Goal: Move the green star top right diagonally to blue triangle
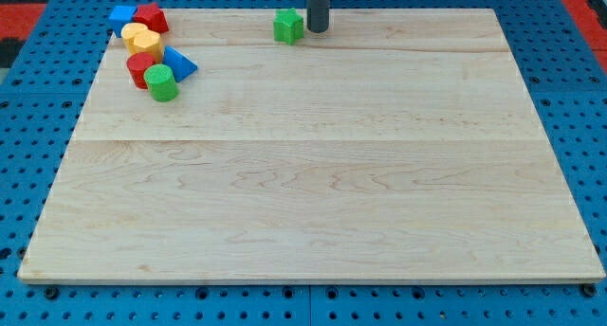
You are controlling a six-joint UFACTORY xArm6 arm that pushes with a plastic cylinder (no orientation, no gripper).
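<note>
The green star lies near the top edge of the wooden board, a little left of the middle. My tip stands right beside it on its right, touching or nearly touching it. The blue triangle lies at the top left, at the right side of a cluster of blocks, well to the left of and slightly below the green star.
The cluster at the top left holds a blue block, a red block, a yellow block, a red cylinder and a green cylinder. The wooden board lies on a blue perforated table.
</note>
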